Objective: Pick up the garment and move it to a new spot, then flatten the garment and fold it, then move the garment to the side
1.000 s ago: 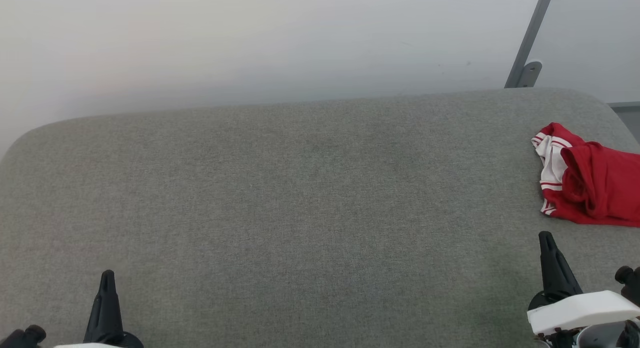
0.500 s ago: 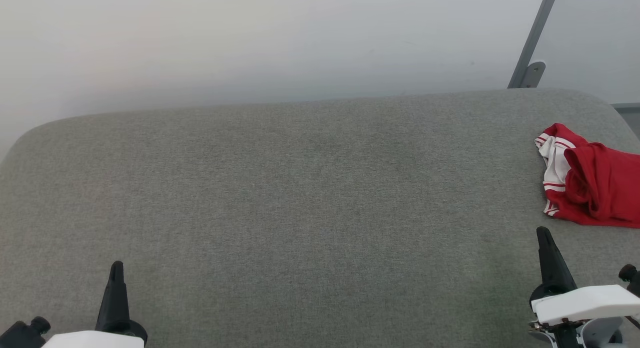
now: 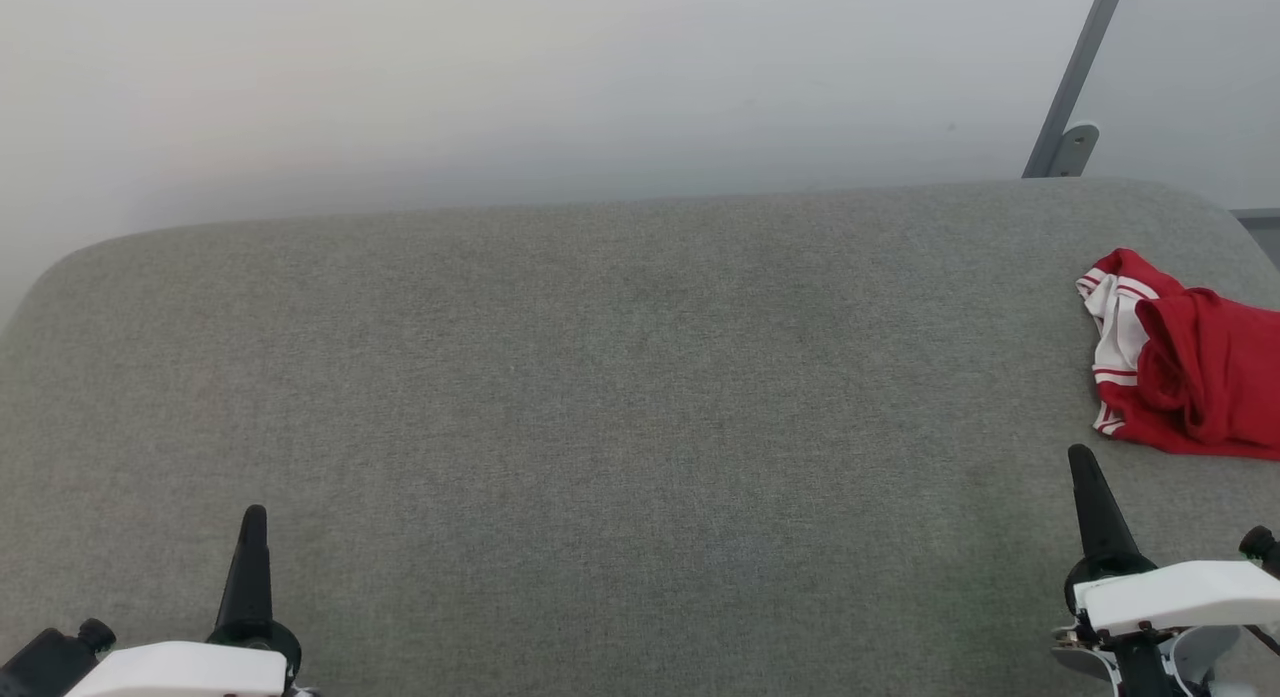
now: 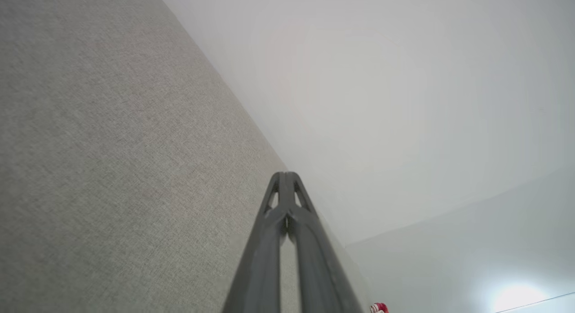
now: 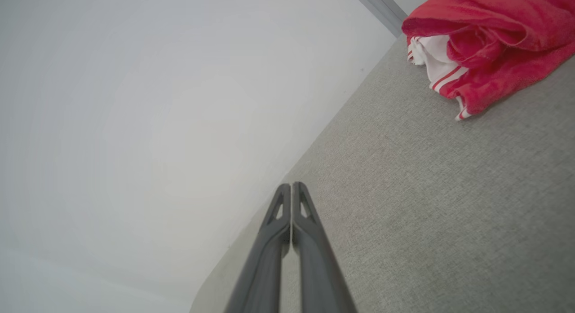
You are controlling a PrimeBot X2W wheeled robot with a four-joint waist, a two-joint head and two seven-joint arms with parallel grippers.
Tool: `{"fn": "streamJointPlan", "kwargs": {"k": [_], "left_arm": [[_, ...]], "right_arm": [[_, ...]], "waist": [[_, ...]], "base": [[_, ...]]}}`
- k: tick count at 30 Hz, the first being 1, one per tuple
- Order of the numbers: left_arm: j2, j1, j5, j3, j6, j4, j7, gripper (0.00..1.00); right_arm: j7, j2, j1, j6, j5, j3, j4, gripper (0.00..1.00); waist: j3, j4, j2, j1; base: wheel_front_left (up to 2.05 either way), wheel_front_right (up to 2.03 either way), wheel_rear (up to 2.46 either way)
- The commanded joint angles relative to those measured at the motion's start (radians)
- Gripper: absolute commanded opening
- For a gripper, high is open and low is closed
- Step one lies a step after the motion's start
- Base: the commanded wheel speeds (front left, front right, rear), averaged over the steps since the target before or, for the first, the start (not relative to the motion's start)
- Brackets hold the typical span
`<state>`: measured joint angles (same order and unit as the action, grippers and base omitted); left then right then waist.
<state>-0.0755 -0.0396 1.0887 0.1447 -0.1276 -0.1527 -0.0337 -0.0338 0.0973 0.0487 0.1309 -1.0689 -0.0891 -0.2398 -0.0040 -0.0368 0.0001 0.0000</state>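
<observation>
- Found the garment (image 3: 1190, 377) bunched in a loose, rumpled heap at the right end of the padded surface (image 3: 600, 377), cut off by the right edge of the head view.
- Noted red knit cloth rolled over on itself in thick, soft folds, with a white panel (image 3: 1108, 332) crossed by thin red stripes on the heap's left side.
- Took the padded surface for grey-green woven fabric: finely grained, flat, with rounded far corners and a softly curved far edge.
- Saw a plain pale wall (image 3: 500, 77) behind it, smooth and matte.
- Spotted a slim grey metal strut (image 3: 1085, 67) slanting up that wall at the upper right, ending in a small rounded bracket (image 3: 1070, 149) just behind the pad's far edge.
- Found the left gripper (image 3: 252, 522) at the lower left over bare fabric, with two long dark tapered fingers pressed together into a single point, clasping nothing, well apart from the garment.
- Found the right gripper (image 3: 1078, 457) at the lower right, likewise pinched closed and empty, near the garment's front edge but not touching it.
- Made out, in both wrist views, small triangular cut-outs just below the meeting fingertips.
- Noted smooth white casings (image 3: 1180, 592) behind both sets of fingers.
</observation>
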Motion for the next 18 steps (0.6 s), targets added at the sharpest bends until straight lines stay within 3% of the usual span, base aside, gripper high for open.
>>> {"fn": "streamJointPlan", "kwargs": {"k": [1,18], "left_arm": [[-0.005,0.028,0.034,-0.001,-0.003,0.002,0.01,0.0],[0.005,0.069,0.192,-0.01,-0.003,-0.028,0.054,0.0]], "right_arm": [[0.01,-0.002,0.021,0.0,-0.032,-0.003,0.006,0.0],[0.054,-0.016,0.036,0.0,-0.195,-0.01,0.003,0.0]], "waist": [[0.0,0.001,-0.0001,0.0],[0.002,0.01,-0.0001,0.0]], "base": [[0.0,0.0,0.0],[0.0,0.0,0.0]]}}
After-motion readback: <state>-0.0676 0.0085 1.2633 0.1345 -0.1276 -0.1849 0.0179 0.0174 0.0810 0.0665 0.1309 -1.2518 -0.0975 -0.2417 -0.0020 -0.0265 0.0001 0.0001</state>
